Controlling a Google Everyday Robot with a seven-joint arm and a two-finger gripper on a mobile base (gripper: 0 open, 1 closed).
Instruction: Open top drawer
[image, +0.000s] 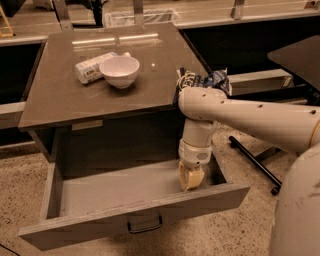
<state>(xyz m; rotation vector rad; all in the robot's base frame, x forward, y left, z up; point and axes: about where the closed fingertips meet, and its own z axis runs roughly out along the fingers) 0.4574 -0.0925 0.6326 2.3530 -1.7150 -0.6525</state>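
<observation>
Risk no. 1 is over-travel: the top drawer stands well out of the bench, w/ the end effector down inside it, just behind the front panel near the right end. The end effector is shut, but we can't tell whether it grips anything. If we push further, the box may leave its runners & drop. An off-centre push could also skew & jam it. On lifting out, the wrist may catch the bench edge & shake the bowl & white packet above. The handle sits untouched, approx. centre.
</observation>
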